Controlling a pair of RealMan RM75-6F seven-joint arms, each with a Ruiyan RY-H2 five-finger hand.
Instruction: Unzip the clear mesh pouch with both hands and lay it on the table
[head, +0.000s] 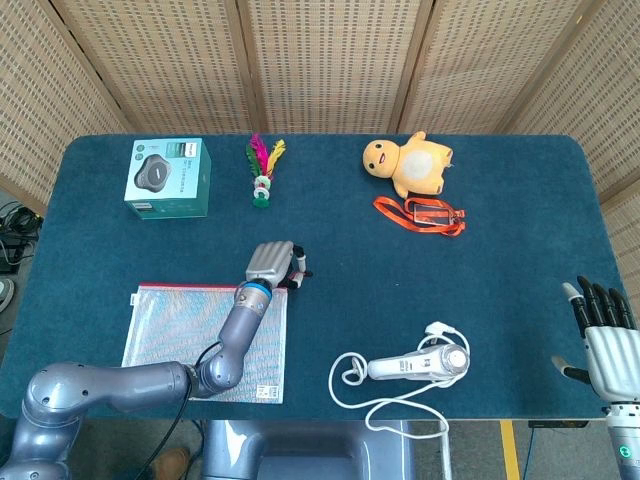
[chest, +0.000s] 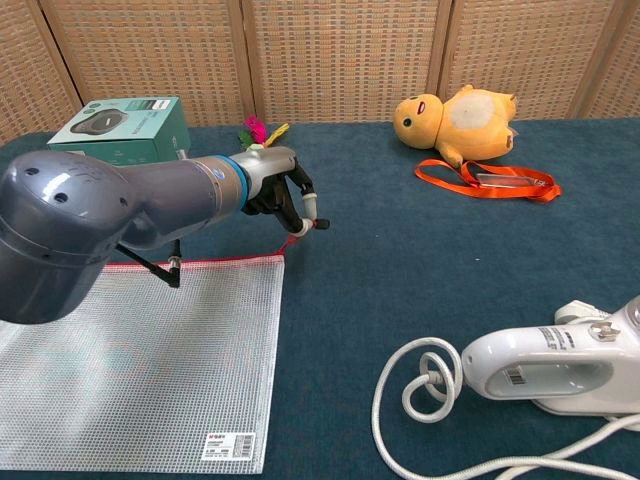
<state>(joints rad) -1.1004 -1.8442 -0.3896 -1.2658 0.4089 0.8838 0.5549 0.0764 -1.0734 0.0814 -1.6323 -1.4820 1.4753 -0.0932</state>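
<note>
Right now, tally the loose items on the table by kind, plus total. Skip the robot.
Pouches: 1, the clear mesh pouch
Boxes: 1, teal box
Toys: 2, yellow plush and feather shuttlecock
Lanyards: 1, orange lanyard
Corded appliances: 1, white handheld device
Total: 6

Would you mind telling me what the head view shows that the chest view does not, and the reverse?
Only the head view shows the right hand, fingers spread and holding nothing, over the table's front right corner, and the whole table outline.

Only the chest view shows, from the side, the left hand's fingertips pinching the red zipper pull lifted off the pouch corner.

Both show the left hand, the clear mesh pouch lying flat, the teal box, the feathered shuttlecock, the yellow plush toy, the orange lanyard and the white corded appliance.
</note>
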